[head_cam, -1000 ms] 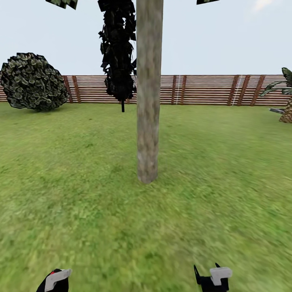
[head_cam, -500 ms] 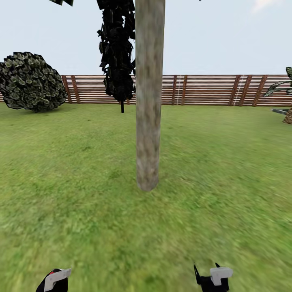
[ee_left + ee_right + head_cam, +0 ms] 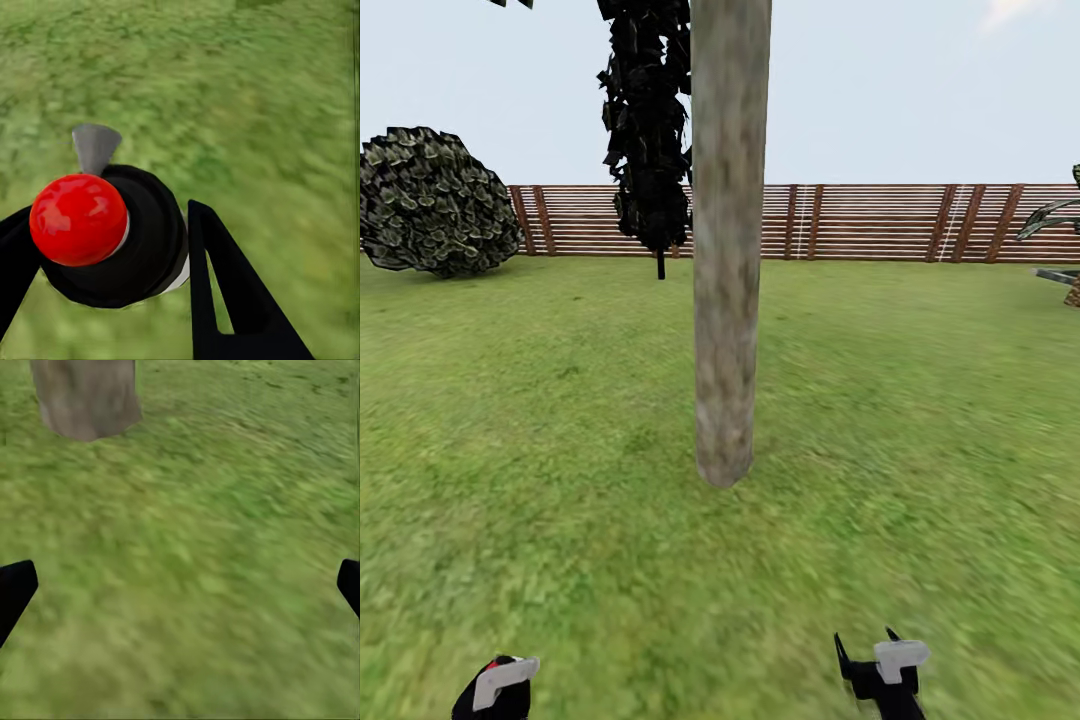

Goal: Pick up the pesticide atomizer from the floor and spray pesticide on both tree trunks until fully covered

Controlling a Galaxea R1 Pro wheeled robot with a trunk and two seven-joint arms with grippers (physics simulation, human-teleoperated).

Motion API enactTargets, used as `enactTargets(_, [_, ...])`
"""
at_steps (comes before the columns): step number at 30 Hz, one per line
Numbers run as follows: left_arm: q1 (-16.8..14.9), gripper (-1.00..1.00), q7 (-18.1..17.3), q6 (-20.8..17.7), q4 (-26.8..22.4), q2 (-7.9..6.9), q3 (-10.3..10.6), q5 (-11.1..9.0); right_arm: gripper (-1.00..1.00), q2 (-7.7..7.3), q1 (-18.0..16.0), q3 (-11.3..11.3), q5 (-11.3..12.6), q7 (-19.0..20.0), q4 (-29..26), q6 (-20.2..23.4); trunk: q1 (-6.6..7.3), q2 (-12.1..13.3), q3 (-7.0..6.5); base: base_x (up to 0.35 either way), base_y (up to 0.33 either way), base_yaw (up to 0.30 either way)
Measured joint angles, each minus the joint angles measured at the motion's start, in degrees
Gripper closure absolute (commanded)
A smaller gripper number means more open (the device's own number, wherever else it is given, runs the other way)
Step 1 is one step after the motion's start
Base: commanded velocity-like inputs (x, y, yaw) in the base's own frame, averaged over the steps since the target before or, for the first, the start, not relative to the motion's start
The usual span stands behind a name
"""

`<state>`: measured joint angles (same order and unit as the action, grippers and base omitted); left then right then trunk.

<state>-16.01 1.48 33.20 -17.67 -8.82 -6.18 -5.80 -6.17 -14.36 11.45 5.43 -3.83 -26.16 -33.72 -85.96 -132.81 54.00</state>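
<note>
Pesticide atomizer (image 3: 112, 236): lower left of the left wrist frame, a black rounded body with a glossy red ball cap and a small grey nozzle tab poking out behind. It looks like a rigid plastic sprayer, probably light; the smooth round shell could turn or slip in a two-finger pinch, so the sides of the black body are the sensible hold, keeping the grey nozzle free.

Left gripper (image 3: 105, 277): black fingers sit on either side of the atomizer body, pinching it; one finger runs along the frame's lower centre, the other at the lower left edge. In the head frame it sits at the bottom left (image 3: 495, 690), a speck of red visible.

Right gripper (image 3: 180, 589): spread wide, fingertips at the far left and right edges, nothing between them but grass.

Tree trunk (image 3: 728, 250): centre of the head frame, upright, standing in the floor (image 3: 920, 420) ahead of both arms; its base shows upper left in the right wrist frame. Thick, stiff, nothing to grasp, a spray target only.
</note>
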Motion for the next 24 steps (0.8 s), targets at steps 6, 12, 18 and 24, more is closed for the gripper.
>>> enactTargets(6, [-0.47, 1.0, -8.72, -0.39, -0.13, -4.32, 0.4, 8.88, -1.0, -0.07, -1.69, 0.13, -3.08, 0.39, -5.6, 0.42, 0.0, 0.0, 0.01, 0.001, 0.0, 0.0])
enactTargets(12, [-6.28, 1.0, -24.51, -4.09, -0.17, -6.55, 0.43, 19.04, -1.0, 0.23, -5.5, 0.18, -21.13, 7.33, -6.6, 3.98, 0.0, 0.0, 0.0, 0.0, 0.0, 0.0])
enactTargets(18, [-15.71, 1.0, -46.63, -13.22, -0.2, -6.15, 0.42, 40.02, -1.0, 0.66, -14.36, 0.22, -26.82, 31.07, -6.71, 12.08, 0.0, 0.0, 0.01, 0.0, 0.0, 0.0])
enactTargets(24, [-17.06, 1.0, -55.7, -14.57, -3.03, -5.73, 0.3, 45.63, -1.0, 2.76, -16.25, 0.32, -27.12, 42.43, -7.88, 12.45, 0.0, 0.0, 0.01, 0.0, 0.0, 0.0])
